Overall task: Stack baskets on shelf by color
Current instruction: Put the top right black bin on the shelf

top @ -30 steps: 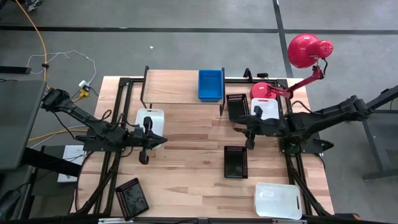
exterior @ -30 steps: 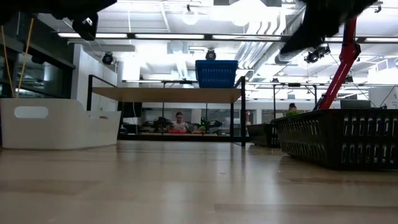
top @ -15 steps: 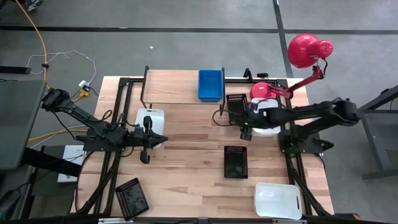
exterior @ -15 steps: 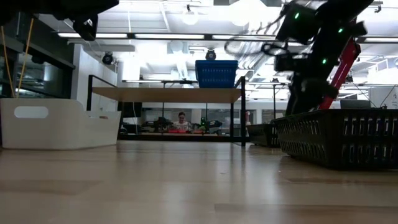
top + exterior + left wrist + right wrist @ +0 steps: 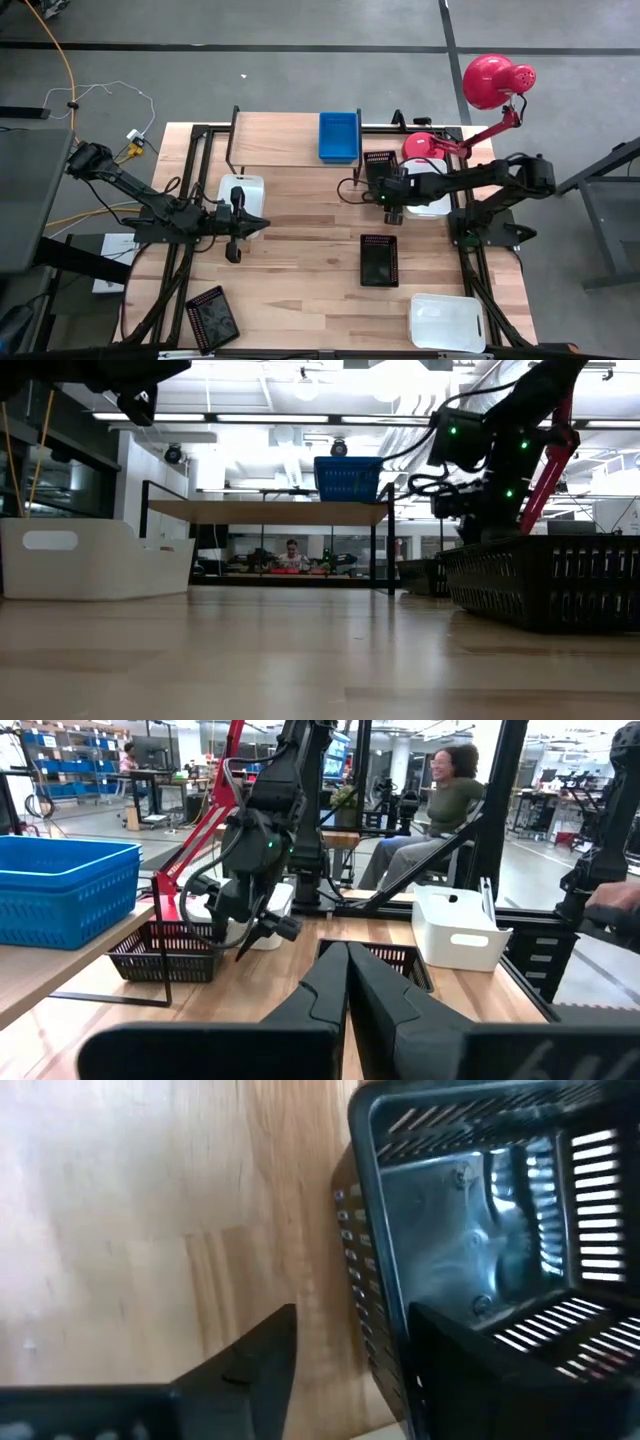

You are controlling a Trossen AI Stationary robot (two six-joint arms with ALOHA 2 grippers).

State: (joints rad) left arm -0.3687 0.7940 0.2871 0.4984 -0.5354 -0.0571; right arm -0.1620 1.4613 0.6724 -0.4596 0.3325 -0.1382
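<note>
1. Wooden tabletop (image 5: 300, 250) recorded with the shelf (image 5: 275, 140) along its far edge; one blue basket (image 5: 338, 135) alone on the shelf's right end, nothing stacked on it yet.
2. White baskets noted: one at the left (image 5: 241, 192), one at the near right corner (image 5: 446, 322), one partly under the right arm (image 5: 432, 205) beside the red lamp base (image 5: 424, 146).
3. Black mesh baskets noted: one just right of the shelf's right legs (image 5: 380, 167), one mid-table (image 5: 379, 260), one tilted at the near left edge (image 5: 212, 318).
4. Right gripper (image 5: 392, 195) found over the near end of the black mesh basket by the shelf; a second earlier hung much higher, near the white basket by the lamp. Jaws widened during that reach and now straddled the mesh wall, one finger (image 5: 250, 1360) outside, one inside, not yet closed.
5. Read as the approach to a pick completed; closing and lifting judged the next step.
6. Left gripper (image 5: 232, 250) parked near the left white basket, fingers pressed together, empty, unmoved across the second.
</note>
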